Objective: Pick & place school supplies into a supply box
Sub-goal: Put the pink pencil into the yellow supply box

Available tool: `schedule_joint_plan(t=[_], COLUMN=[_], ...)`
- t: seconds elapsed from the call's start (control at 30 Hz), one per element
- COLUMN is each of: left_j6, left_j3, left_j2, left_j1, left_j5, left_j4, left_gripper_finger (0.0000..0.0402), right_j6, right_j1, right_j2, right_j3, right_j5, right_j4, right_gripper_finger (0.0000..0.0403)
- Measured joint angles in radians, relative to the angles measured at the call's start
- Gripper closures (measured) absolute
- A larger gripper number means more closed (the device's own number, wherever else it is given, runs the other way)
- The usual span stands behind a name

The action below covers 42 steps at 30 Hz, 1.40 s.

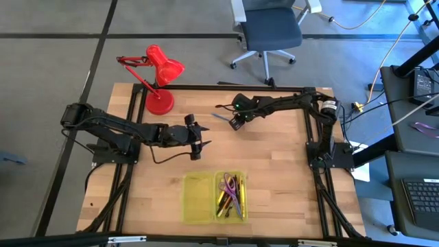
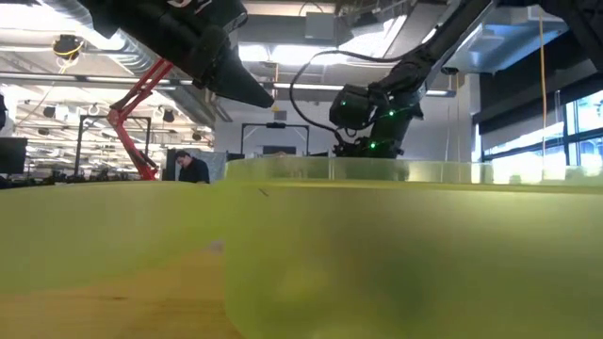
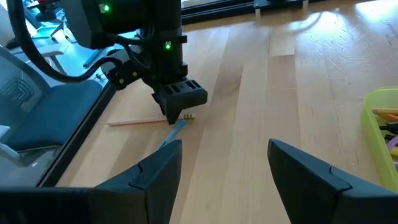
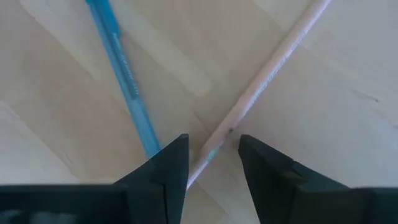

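Note:
A tan pencil (image 4: 273, 62) and a blue pen (image 4: 121, 68) lie flat on the wooden table near its far edge. My right gripper (image 4: 213, 143) points down over them, open. Its fingers stand on either side of the pencil's near part, and the pen's end lies just beside one finger. Seen in the left wrist view, my right gripper (image 3: 177, 106) stands over the pencil (image 3: 140, 122). My left gripper (image 1: 199, 140) hovers open and empty left of the table's middle. The yellow-green supply box (image 1: 197, 199) lies open at the near edge. Several pens and purple scissors (image 1: 232, 195) lie in its right half.
A red desk lamp (image 1: 161, 75) stands at the table's far left corner. An office chair (image 1: 271, 31) stands beyond the far edge. Bare wood stretches between the grippers and the box. In the low view the box wall (image 2: 377, 245) fills the foreground, and a person (image 2: 193, 168) sits far behind.

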Motion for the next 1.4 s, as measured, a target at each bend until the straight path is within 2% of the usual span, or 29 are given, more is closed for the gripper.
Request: schedule_joint_plan(t=[0.17,0.57,0.93,1.17,1.4], left_j6=[0.000,0.000,0.000,0.000,0.000], left_j3=[0.000,0.000,0.000,0.000,0.000], left_j2=[0.000,0.000,0.000,0.000,0.000], left_j1=[0.000,0.000,0.000,0.000,0.000], left_j5=[0.000,0.000,0.000,0.000,0.000], left_j4=[-0.005,-0.005,-0.006,-0.008,-0.008], left_gripper_finger=[0.0176,0.0176,0.0174,0.0173,0.0174], right_j6=[-0.001,-0.060,-0.119,-0.111,-0.108], right_j1=[-0.009,-0.007,0.058,0.095,0.121], right_j2=[0.009,0.008,-0.011,-0.087,-0.129], right_j3=[0.002,0.004,0.003,-0.013,-0.011], right_j5=[0.000,0.005,0.014,-0.049,-0.033], right_j4=[-0.045,-0.148,-0.268,-0.359,-0.414], right_gripper_finger=[0.0281,0.0383,0.0380,0.0381,0.0399])
